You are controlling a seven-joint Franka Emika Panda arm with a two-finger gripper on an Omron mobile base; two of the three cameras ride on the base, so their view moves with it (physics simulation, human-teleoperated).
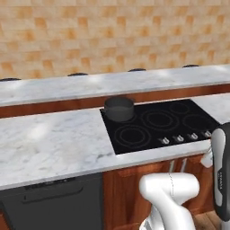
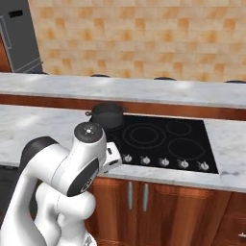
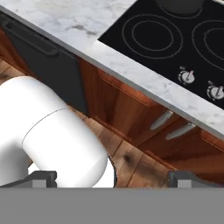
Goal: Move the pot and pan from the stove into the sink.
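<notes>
Hand (image 3: 112, 180) fully open, holding nothing; fingertips stand wide apart at the bottom of the hand view, held in front of the cabinets, above the height of the desk's front edge.

Pot (image 1: 119, 108) sits upright on the stove (image 1: 159, 123), on the rear burner at the stove's far left corner, well apart from the hand. Pan and sink not located.

Risks, as judged from here:
- Hand must reach forward over the desk's front edge (image 3: 131, 74); a shallow path could clip the edge or the knobs (image 2: 164, 162).
- Pot is wide with small loop handles; a rim grasp could slip or tilt the pot in transit.
- Pot is at the far side of the stove, so reach is long; an off-centre close could push it toward the raised ledge behind.
</notes>
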